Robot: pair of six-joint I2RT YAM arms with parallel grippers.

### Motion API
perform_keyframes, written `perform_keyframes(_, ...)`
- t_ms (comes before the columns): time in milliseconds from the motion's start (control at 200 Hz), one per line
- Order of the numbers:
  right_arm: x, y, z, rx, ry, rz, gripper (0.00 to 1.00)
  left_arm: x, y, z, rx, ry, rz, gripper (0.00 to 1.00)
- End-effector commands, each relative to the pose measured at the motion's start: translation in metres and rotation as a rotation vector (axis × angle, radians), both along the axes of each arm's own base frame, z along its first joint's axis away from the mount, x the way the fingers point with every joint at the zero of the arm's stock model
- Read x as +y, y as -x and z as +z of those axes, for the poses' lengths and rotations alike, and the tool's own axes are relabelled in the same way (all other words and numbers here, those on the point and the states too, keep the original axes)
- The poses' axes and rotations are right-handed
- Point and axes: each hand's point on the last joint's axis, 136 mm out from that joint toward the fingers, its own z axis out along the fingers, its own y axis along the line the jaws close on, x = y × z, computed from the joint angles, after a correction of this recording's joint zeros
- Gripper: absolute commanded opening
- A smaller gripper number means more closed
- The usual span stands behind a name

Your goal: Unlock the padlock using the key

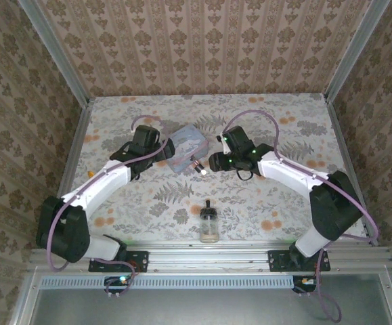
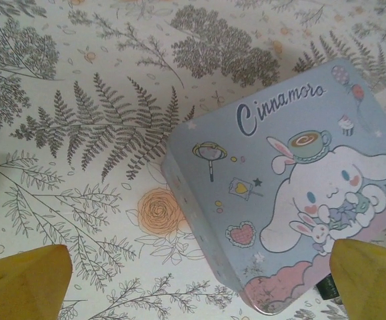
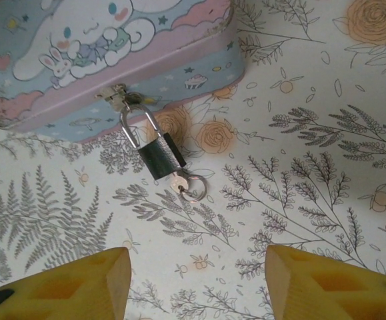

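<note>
Padlock [image 3: 156, 155] upper centre of right wrist frame, hooked to tin [image 3: 113, 40], long axis slanting down-right, key [image 3: 178, 181] at lower end. Right gripper [image 3: 196, 283] directly below, parted, empty, nearer; left gripper [image 2: 198, 277] wide open over tin.

Open bench [image 3: 299, 200] lies between the right pincer [image 3: 196, 260] and the padlock [image 3: 158, 157]. Behind the padlock the tin [image 3: 146, 73] walls off the far side. 1 glass bottle [image 1: 209, 223] stands well apart, near the arm bases.
</note>
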Motion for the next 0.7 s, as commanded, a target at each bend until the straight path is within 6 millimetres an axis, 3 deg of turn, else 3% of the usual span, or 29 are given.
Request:
perform_keyframes(0, 0.006, -0.001, -0.006, 0.010, 0.045, 0.061, 0.56, -0.007, -0.012, 0.005, -0.007, 0.006, -0.029, 1.00)
perform_keyframes(370, 0.029, -0.007, -0.022, 0.027, 0.060, 0.175, 0.55, -0.013, -0.016, -0.024, 0.061, -0.001, -0.043, 1.00)
perform_keyframes(690, 0.054, -0.016, -0.063, 0.030, 0.214, 0.249, 0.55, -0.014, -0.013, -0.045, 0.113, 0.004, -0.037, 1.00)
